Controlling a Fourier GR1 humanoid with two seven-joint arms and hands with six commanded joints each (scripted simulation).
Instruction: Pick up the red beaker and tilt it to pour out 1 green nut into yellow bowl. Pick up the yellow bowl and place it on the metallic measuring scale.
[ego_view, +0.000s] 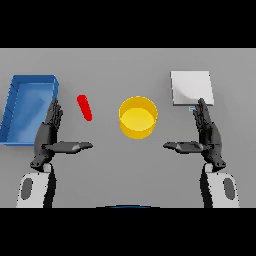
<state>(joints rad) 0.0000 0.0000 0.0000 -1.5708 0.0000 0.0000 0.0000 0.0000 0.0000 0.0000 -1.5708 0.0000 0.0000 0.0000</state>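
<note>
Yellow at the centre of the grey table (125, 165): the yellow bowl (138, 117) stands upright and alone, with bare surface on every side of it and nothing touching its rim. To its left, well apart, the red beaker (84, 107) appears as a narrow red shape, slanted with its upper end toward the far left and its lower end toward the bowl; whether it stands or lies on its side cannot be told from this view, and no green nut can be made out in it. Farther left, a blue tray (15, 95) reaches the picture's left edge, its right edge just beside the fingertips of the left hand (49, 136). At the far right, the metallic measuring scale (192, 87) lies flat as a pale square, its near edge overlapped by the fingertips of the right hand (209, 135). Both hands hover open and hold nothing, fingers straight and pointing away from the robot, thumbs stretched inward toward each other. The left hand sits below and left of the beaker, apart from it; the right hand sits right of the bowl, also apart. A wide strip of bare table runs between the two thumbs, in front of the bowl.
</note>
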